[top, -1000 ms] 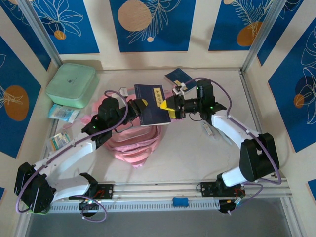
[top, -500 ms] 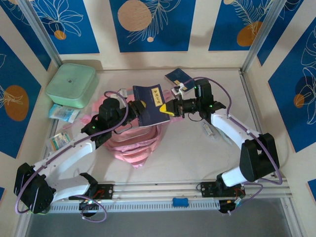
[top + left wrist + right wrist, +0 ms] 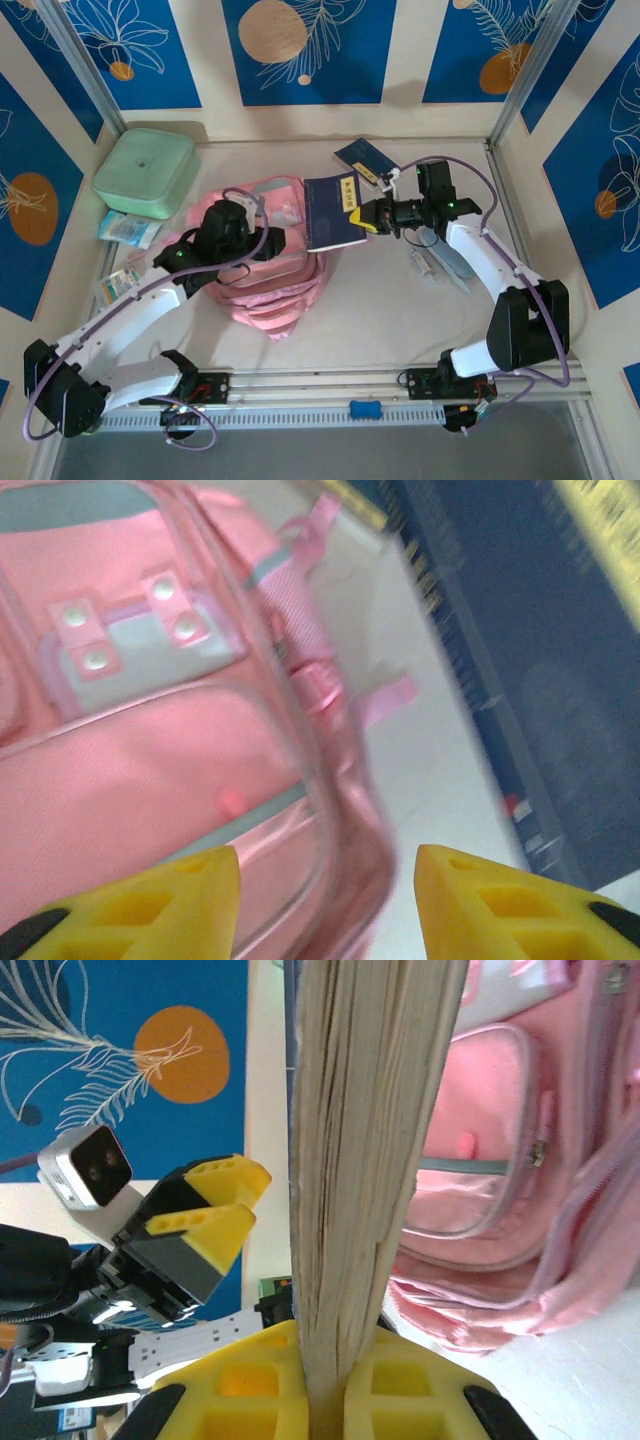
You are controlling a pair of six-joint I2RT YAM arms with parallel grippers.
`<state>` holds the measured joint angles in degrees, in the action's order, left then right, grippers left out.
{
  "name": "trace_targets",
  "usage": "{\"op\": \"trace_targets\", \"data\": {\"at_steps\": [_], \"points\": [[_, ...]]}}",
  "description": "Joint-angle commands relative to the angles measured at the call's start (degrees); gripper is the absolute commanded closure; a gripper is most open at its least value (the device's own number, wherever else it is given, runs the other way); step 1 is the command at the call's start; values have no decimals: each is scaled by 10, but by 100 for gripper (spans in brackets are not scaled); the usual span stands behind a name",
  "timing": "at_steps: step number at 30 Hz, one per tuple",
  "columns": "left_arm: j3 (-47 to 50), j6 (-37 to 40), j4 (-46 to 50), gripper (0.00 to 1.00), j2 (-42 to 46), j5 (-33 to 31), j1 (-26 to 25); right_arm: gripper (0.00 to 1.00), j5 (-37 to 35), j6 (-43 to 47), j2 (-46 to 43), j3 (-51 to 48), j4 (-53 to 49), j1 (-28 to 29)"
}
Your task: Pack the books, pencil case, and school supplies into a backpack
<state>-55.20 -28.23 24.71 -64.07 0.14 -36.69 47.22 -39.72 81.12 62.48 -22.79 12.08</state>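
Gripping 1 navy book by its page edge, the right end effector is clamped shut on it and holds it raised at the far right edge of the backpack. The backpack lies on the worktop under the left arm. The left end effector stands open over the backpack, clear of the book, with nothing between its fingers. A 2nd navy book lies flat beyond.
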Motion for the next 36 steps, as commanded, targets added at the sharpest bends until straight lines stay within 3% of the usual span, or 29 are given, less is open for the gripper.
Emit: {"op": "trace_targets", "data": {"at_steps": [1, 11, 25, 28, 32, 36], "points": [[-17, 134, 102, 48, -38, -24, -23, 100, -8, 42, -30, -16, -55, -15], [-60, 265, 106, 36, -154, -75, -79, 100, -11, 30, -49, -71, -45, -54], [-123, 313, 106, 37, -291, -81, -96, 100, 4, 25, -49, -82, -34, -66], [-124, 315, 101, 37, -305, -108, -98, 100, 8, 23, -46, -85, -29, -67], [-125, 311, 100, 41, -314, -157, -98, 100, 8, 23, -45, -87, -26, -69], [-123, 313, 90, 57, -308, -171, -97, 100, 12, 20, -44, -91, -21, -72]]}}
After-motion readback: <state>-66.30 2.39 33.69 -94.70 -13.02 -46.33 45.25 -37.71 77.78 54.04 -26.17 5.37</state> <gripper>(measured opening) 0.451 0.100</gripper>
